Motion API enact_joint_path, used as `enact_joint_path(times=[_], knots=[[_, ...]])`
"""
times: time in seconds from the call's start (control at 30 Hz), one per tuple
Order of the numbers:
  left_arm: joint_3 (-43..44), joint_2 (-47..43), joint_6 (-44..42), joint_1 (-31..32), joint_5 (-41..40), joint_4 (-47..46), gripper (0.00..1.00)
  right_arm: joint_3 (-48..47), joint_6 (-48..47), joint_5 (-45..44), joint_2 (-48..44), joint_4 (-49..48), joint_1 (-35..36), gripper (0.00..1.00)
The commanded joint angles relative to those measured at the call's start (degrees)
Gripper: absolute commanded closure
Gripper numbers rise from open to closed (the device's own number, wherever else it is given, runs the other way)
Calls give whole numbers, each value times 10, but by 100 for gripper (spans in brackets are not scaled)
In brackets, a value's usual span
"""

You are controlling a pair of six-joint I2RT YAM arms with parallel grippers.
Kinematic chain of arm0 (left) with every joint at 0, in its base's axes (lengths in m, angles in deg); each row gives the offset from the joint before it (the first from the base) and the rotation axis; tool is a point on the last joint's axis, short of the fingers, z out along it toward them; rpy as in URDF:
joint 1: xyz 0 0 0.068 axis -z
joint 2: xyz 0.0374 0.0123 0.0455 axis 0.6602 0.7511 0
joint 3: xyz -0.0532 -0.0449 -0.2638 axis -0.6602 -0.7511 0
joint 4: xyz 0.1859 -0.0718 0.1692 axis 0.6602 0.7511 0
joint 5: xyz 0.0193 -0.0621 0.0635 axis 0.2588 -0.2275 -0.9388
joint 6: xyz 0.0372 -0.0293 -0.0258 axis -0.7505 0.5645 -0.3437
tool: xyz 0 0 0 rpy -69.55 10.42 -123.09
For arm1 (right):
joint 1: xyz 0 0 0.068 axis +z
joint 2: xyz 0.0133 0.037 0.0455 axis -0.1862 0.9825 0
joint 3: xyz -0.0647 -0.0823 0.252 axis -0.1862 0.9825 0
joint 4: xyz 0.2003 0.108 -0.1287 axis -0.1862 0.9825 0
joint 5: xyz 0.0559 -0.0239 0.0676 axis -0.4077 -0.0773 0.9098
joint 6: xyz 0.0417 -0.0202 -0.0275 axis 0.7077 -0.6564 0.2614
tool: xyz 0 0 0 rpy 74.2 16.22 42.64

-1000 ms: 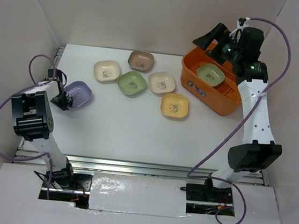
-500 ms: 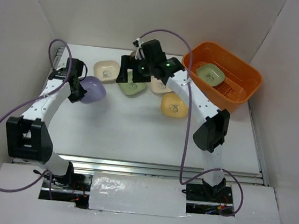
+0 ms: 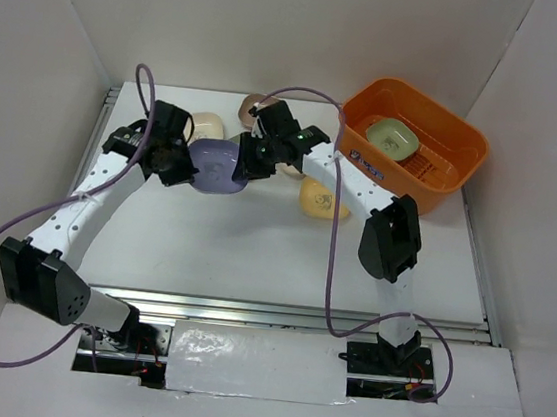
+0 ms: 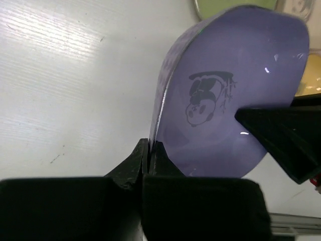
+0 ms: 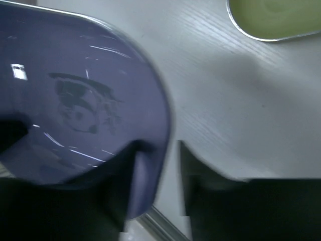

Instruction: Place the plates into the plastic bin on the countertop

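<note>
A lavender plate (image 3: 215, 166) with a panda mark hangs tilted above the countertop (image 3: 253, 251), between both arms. My left gripper (image 3: 181, 165) is shut on its left rim; in the left wrist view the jaws (image 4: 149, 150) pinch the plate's (image 4: 230, 90) edge. My right gripper (image 3: 250, 159) straddles the opposite rim. In the right wrist view one finger lies inside the plate (image 5: 75, 100), the other stands off it with a gap, so this gripper (image 5: 157, 146) is open. The orange plastic bin (image 3: 432, 186) at the back right holds a green plate (image 3: 391, 136).
On the countertop lie a cream plate (image 3: 208, 120), a brown plate (image 3: 253, 105) and a yellow plate (image 3: 322, 201), each partly hidden by the arms. A green plate (image 5: 273, 17) lies just beyond the right fingers. White walls stand close on three sides.
The left arm lifted the lavender plate and carried it right to the middle. The right arm swung from the bin to meet it, and its jaws narrowed around the plate's rim.
</note>
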Motion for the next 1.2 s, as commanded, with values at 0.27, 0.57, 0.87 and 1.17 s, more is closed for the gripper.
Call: enact_joint_path(times=[0.27,0.57,0.87,1.17], knots=[[136,-39,48,30,-101,63,1,100,96,-160,-165,-13,-125,100],[140,-120,8,-25,-89,47,1,-67,87,-166,-111,109,-427,100],[43,-103,-24,-49,-30,32,1,-129,134,-112,12,84,-523,100],[20,-67,-54,-53,7,4,1,-33,209,-100,20,-30,-513,100]])
